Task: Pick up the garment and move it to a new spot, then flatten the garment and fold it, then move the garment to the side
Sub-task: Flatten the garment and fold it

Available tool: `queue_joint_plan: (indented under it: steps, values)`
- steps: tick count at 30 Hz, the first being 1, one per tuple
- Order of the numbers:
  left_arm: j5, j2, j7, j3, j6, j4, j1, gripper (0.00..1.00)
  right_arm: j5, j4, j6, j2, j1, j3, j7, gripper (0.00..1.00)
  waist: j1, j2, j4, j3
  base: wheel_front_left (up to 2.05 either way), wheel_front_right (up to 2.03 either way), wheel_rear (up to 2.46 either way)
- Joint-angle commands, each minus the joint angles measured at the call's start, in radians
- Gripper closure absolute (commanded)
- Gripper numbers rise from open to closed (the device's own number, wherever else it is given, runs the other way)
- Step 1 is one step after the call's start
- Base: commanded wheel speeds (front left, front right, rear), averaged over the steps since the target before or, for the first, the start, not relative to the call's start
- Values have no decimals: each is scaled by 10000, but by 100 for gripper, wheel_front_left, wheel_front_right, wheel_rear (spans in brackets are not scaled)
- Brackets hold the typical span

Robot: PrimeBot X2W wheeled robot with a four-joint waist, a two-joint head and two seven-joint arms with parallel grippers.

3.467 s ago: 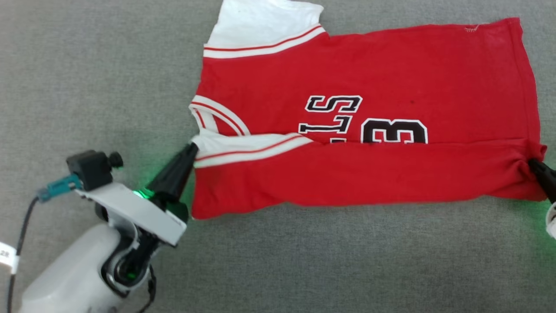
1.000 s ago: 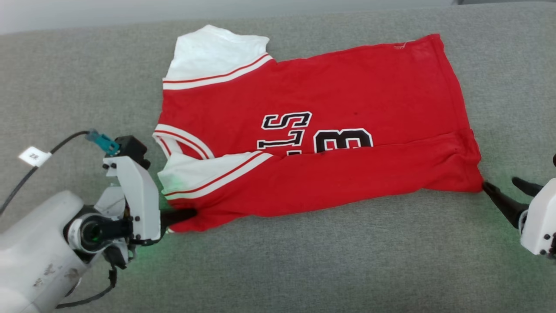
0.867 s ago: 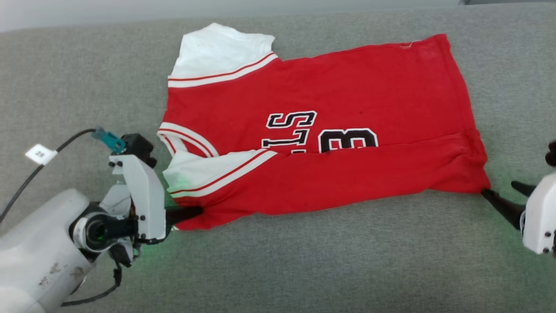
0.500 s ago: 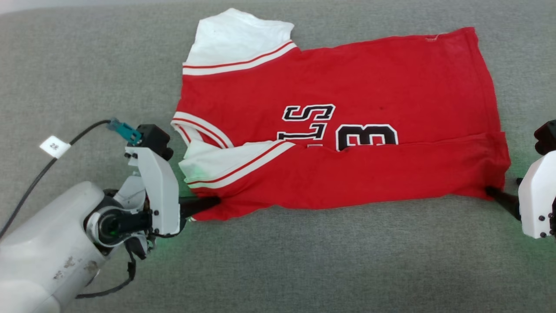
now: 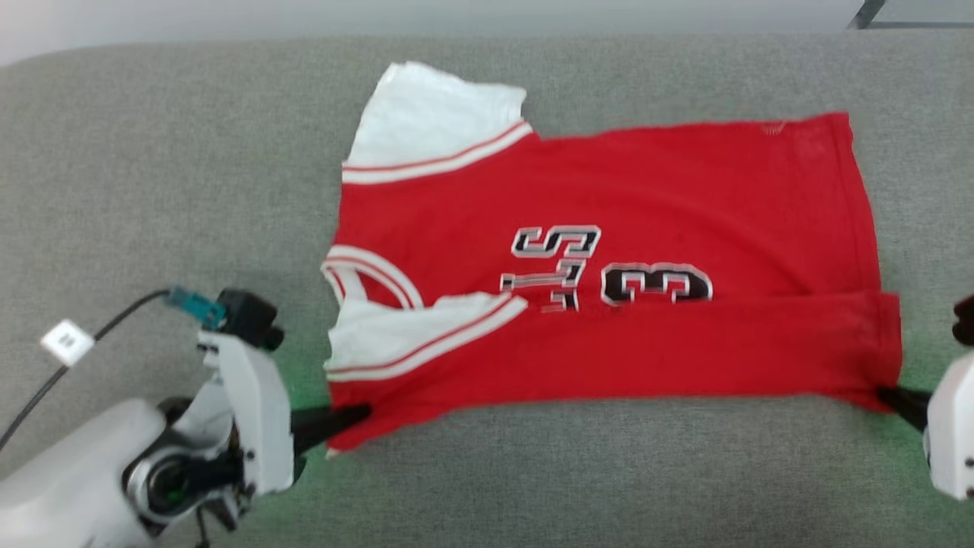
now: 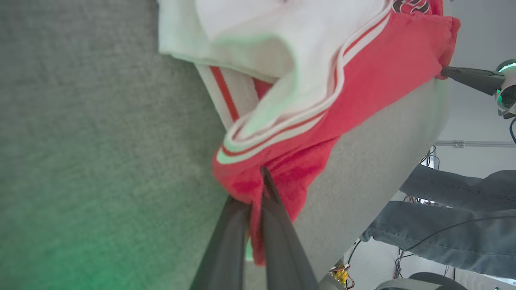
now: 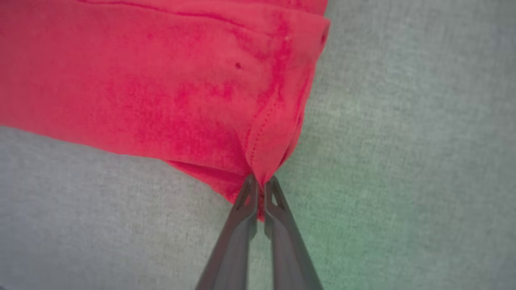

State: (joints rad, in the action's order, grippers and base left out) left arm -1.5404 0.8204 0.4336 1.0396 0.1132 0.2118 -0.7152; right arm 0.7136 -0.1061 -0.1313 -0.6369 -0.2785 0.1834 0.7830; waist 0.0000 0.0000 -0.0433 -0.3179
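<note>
Red white-sleeved garment (image 5: pixel 647 190), lower edge folded up, flat

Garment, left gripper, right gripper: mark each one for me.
garment (image 5: pixel 609 183), head view, red body above the lettering.
left gripper (image 5: pixel 361 415), head view, between fingertips on the garment's corner.
right gripper (image 7: pixel 261 181), right wrist view, between fingertips on the hem corner.

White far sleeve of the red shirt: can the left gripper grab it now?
Probably not yet: the left gripper is shut on the near corner of the bright red T-shirt. Once freed, nothing blocks the white sleeve.

Left claw (image 5: pixel 364 412) and right claw (image 5: pixel 884 393), reaching inward from opposite sides, are each pinched shut on the garment (image 5: pixel 647 190).
</note>
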Motion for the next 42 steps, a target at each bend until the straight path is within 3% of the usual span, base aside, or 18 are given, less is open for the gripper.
queue_joint_plan:
  steps: [1, 7, 8, 9, 10, 11, 12, 13, 14, 22, 25, 29, 35, 42]
  values:
    - [-7, 179, -41, 44, -84, -134, 269, 100, 47, 96, 11, -63, 319, -109, 29, 100, 0, 0, -36, 83, 0, 0, 0]
    - [52, 1047, -585, 18, -603, -1727, 1059, 100, -17, 1109, 13, -87, 1745, -936, 34, 100, 0, 0, 20, 129, 0, 0, 0]
    - [99, 1118, -710, 4, -672, -1911, 1140, 100, -78, 1273, 13, -60, 1944, -1075, -7, 94, 0, 0, 31, 129, 0, 0, 0]
    - [121, 1161, -882, -52, -746, -2055, 1223, 100, -130, 1420, 13, 16, 2114, -1201, -48, 63, 0, 0, 37, 137, 0, 0, 0]
    - [125, 1204, -1051, -98, -813, -2183, 1311, 73, -179, 1605, 11, 58, 2261, -1310, -131, 9, 0, 0, 39, 153, 0, 0, 0]
    - [183, 1229, -1224, -119, -804, -2300, 1407, 54, -236, 1806, 11, 92, 2338, -1366, -295, 0, 0, 0, 43, 178, 0, 0, 0]
    - [141, 1255, -1474, -194, -791, -2407, 1534, 19, -255, 2019, 11, 200, 2404, -1480, -457, 0, 0, 0, 32, 207, 0, 0, 0]
    - [75, 1309, -1720, -275, -825, -2496, 1668, 3, -282, 2117, 11, 333, 2497, -1651, -560, 0, 0, 0, 16, 235, 0, 0, 0]
    - [127, 1391, -1961, -329, -861, -2605, 1761, 0, -390, 2285, 11, 349, 2569, -1714, -671, 0, 0, 0, 11, 260, 0, 0, 0]
    - [756, 2011, -4389, -1177, -1323, -3244, 2326, 0, -1398, 2884, 11, 1160, 1729, -2034, -2313, 0, 0, 0, -91, 371, 0, 0, 0]
    - [1229, 1863, -5372, -1599, -1566, -3012, 2043, 0, -1866, 2606, 11, 1714, 1034, -1893, -3401, 0, 0, 0, -192, 287, 0, 0, 0]
    - [1799, 1225, -6023, -2097, -1839, -2073, 991, 0, -2398, 2215, 11, 2592, 380, -1976, -4693, 0, 0, 0, -283, 40, 0, 0, 0]
    - [2771, 197, -5679, -2343, -1705, 153, -1654, 0, -2978, 2163, 11, 3561, -280, -1978, -6321, 0, 0, 0, -985, -671, 0, 0, 0]
    - [3921, -611, -3846, -1575, -741, 3239, -4540, 0, -3170, 1983, 11, 4425, -756, -1581, -7789, 0, 0, 0, -2129, -1413, 0, 0, 0]
